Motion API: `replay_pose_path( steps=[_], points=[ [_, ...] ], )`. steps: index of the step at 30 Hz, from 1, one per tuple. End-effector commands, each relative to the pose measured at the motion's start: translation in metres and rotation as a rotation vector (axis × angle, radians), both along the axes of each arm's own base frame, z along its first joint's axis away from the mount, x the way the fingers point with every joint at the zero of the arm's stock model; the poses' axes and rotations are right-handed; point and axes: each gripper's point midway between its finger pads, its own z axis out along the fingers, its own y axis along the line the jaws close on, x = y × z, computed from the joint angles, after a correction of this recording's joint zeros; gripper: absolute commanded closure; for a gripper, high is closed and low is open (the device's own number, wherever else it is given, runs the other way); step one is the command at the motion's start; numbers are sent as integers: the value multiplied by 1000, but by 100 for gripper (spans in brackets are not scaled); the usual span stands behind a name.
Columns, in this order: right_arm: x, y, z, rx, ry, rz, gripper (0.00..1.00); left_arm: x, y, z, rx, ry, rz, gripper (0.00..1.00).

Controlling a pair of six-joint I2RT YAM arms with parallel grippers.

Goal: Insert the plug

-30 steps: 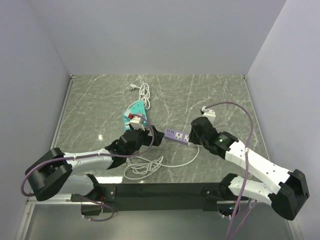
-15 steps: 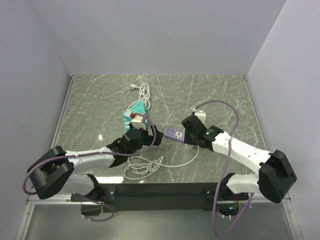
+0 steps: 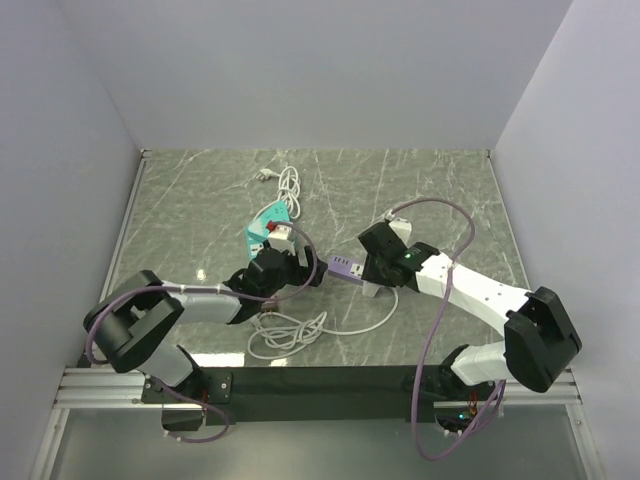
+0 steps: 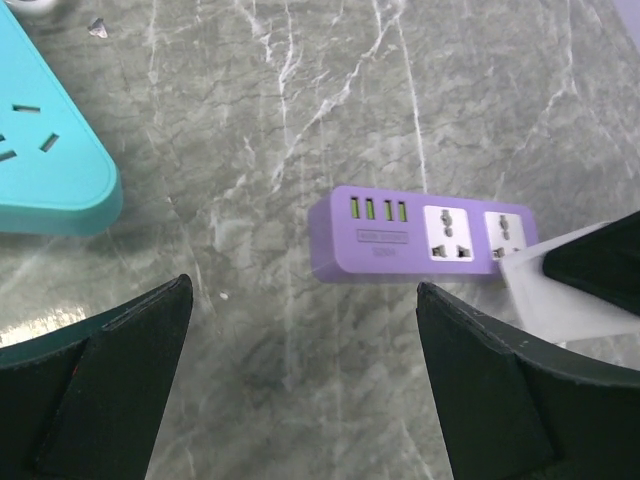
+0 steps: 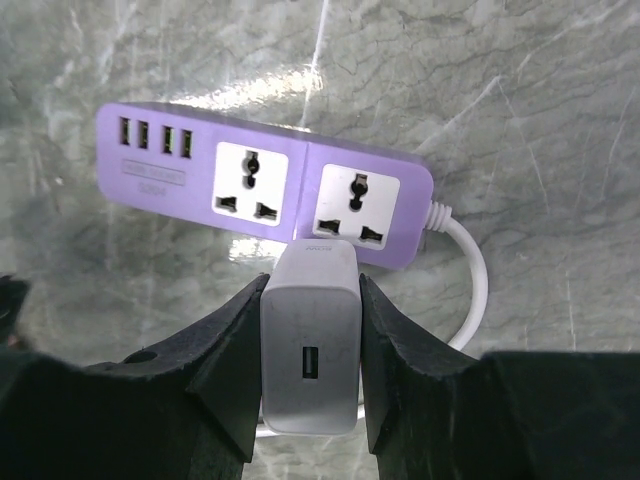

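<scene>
Plug (image 5: 310, 335) sits clamped in the right end effector (image 5: 310, 300), hovering over the cord-end socket of the purple power strip (image 5: 265, 200) on the bench (image 4: 300, 100), apparently not yet pushed in; the left end effector (image 4: 305, 340) gapes wide, empty.

Smooth white plastic plug (image 5: 310, 335), matt purple power strip (image 5: 265, 195), glossy marbled table (image 5: 550, 110).

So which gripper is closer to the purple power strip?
Right. The right gripper holds the white plug just over the purple power strip, by its sockets. The left gripper hangs open off the USB end, touching nothing.
</scene>
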Motion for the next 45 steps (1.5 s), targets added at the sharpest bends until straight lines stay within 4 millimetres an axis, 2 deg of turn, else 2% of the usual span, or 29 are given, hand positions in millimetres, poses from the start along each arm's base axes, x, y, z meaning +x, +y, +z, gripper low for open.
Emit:
replay_pose_path(
  steps=[1, 5, 8, 22, 29, 45],
  points=[
    [14, 1, 33, 49, -78, -74, 100, 13, -13, 29, -80, -91, -69, 1],
    [14, -4, 49, 47, -110, -94, 100, 14, -13, 16, -73, -67, -85, 1],
    [15, -9, 49, 24, -112, -111, 100, 17, -18, 10, -67, -58, -96, 0],
    [21, -14, 30, -29, -114, -115, 100, 31, -36, -4, -79, -32, -106, 1],
    [22, -15, 14, -51, -97, -116, 100, 32, -42, -21, -75, 3, -122, 1],
    [19, -22, -2, -78, -82, -152, 100, 34, -46, -26, -70, 3, -124, 1]
  ],
)
